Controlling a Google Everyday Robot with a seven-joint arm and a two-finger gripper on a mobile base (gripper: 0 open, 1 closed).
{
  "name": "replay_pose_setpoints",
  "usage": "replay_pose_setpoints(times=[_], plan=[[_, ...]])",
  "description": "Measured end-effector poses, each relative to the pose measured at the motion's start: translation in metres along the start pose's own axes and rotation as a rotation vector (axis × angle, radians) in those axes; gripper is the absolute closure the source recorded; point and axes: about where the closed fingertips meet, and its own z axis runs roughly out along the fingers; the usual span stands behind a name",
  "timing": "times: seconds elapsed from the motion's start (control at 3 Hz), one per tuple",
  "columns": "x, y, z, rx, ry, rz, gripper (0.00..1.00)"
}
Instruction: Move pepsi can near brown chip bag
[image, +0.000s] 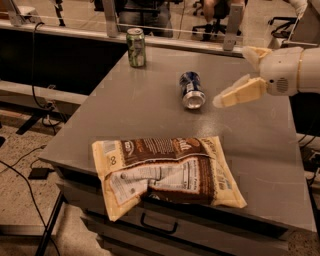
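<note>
Pepsi can (191, 90) (toppled) beside gripper (231, 76)

Matt plastic gripper (229, 76) beside glossy metal pepsi can (191, 90).
</note>
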Motion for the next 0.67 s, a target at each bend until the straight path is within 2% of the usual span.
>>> replay_pose_setpoints(times=[0.67], plan=[[0.016,-0.013,0.051,0.039,0.014,-0.009,0.00]])
